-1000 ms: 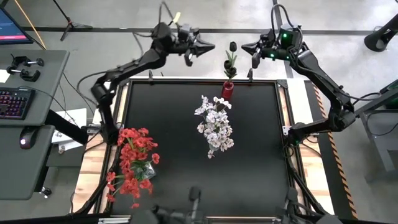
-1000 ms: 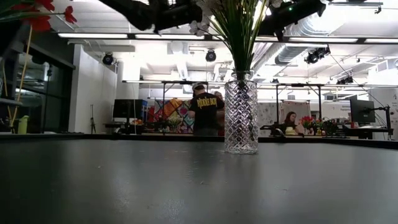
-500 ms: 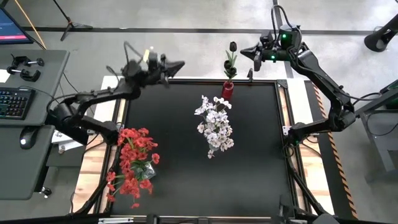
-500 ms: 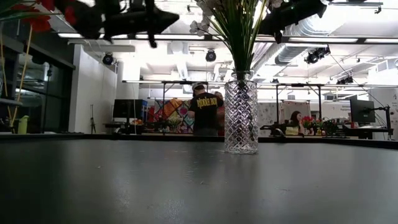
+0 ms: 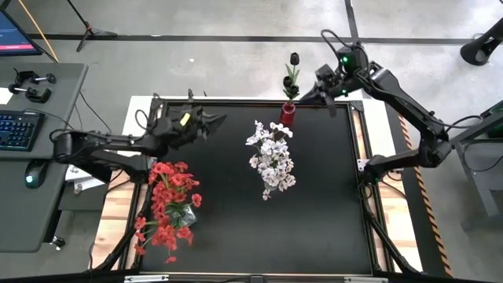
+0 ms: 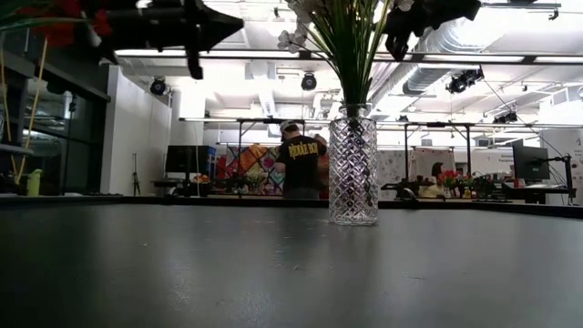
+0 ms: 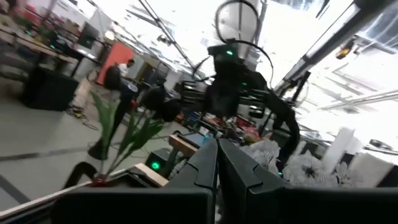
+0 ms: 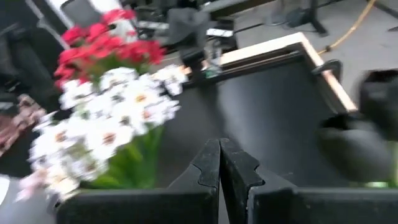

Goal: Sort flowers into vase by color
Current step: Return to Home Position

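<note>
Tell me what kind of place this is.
Probably an open-plan robotics lab or workshop: bare ceiling ducts and strip lights overhead, a person standing among benches with a monitor, and a keyboard beside the robot's table.

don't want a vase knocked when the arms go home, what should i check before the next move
1. Left gripper shut and empty, over the left part of the black table: ok.
2. Right gripper shut and empty: ok.
3. Right gripper's clearance from the small red vase: it is close beside the vase, gap cannot tell.
4. Dark, near-black tulip standing in that red vase: ok.
5. White blooms upright in the clear cut-glass vase, mid-table: ok.
6. Red blooms clustered near the table's left edge, apart from both grippers: ok.
</note>
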